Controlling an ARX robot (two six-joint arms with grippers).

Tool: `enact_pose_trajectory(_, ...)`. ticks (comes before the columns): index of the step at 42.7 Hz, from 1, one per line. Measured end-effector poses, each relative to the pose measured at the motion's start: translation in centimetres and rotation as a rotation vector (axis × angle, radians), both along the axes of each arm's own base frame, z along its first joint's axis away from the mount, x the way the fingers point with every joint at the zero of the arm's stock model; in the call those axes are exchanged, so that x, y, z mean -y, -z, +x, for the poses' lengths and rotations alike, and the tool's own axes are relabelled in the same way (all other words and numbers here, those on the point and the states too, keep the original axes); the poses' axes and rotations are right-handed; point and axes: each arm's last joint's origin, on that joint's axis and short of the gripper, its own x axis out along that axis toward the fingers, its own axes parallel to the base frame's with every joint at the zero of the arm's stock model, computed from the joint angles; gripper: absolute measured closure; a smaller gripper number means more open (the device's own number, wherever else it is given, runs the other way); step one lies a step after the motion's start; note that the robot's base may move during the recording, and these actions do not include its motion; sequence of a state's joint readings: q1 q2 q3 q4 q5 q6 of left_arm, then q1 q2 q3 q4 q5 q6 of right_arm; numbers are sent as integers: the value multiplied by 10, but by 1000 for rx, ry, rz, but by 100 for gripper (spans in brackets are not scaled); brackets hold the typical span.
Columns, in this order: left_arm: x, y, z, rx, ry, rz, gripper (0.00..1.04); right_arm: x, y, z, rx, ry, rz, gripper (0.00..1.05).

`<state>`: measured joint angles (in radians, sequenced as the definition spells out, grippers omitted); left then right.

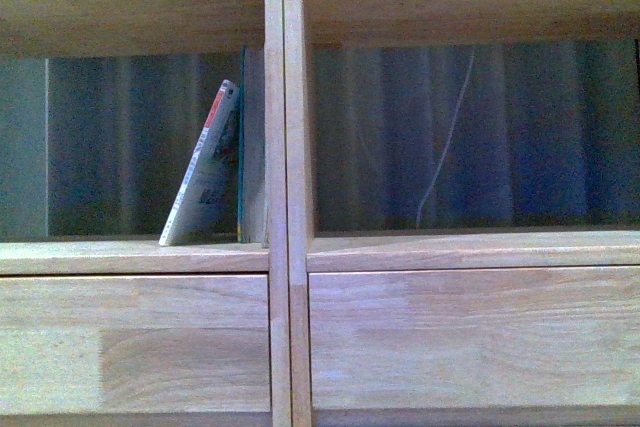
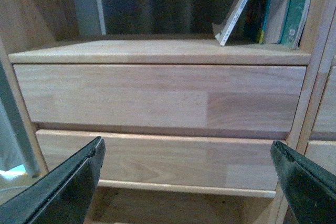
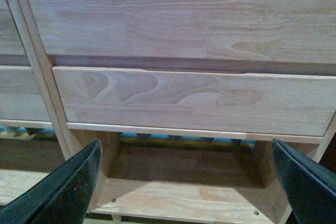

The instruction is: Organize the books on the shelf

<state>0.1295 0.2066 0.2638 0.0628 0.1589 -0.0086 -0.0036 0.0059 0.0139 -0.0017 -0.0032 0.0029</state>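
Books: white paperback [image 1: 205, 172] leans right against teal-edged book [image 1: 240, 162], both in left cubby of shelf [image 1: 278, 247], hard against centre divider. Above and right of left gripper [image 2: 186, 182]. Left gripper: jaws spread wide, nothing held, facing drawer fronts [image 2: 157, 98]. Right gripper [image 3: 184, 182]: jaws spread wide, nothing held, facing right column's drawer fronts, open cubby just beyond.
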Motion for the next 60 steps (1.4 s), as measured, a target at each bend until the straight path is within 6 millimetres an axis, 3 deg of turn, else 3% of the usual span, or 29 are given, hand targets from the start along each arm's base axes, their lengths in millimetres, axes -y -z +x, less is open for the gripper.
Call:
enact_pose_trajectory(2, 2, 7, 0, -9, 11, -11, 9, 0, 0, 0, 0, 0, 0, 7)
enact_pose_trajectory(6, 6, 23, -1, -85, -29, -22, 22, 0, 0, 0, 0, 1, 0, 7)
enact_pose_trajectory(10, 8, 47, 0, -131, -37, -20, 43, 0, 0, 0, 1, 0, 0, 7)
enact_pose_trajectory(13, 8, 49, 0, -129, -35, -20, 54, 0, 0, 0, 1, 0, 0, 7)
enact_pose_trajectory(16, 8, 52, -1, -119, -34, -19, 72, 0, 0, 0, 0, 0, 0, 7)
enact_pose_trajectory(24, 8, 60, 0, -124, -33, -21, 102, 0, 0, 0, 0, 0, 0, 7)
enact_pose_trajectory(42, 8, 76, -1, -120, -34, -17, 102, 0, 0, 0, 0, 0, 0, 7)
enact_pose_trajectory(58, 8, 76, -1, -117, -33, -17, 102, 0, 0, 0, 1, 0, 0, 7)
enact_pose_trajectory(60, 8, 76, -1, -116, -33, -17, 93, 0, 0, 0, 1, 0, 0, 7)
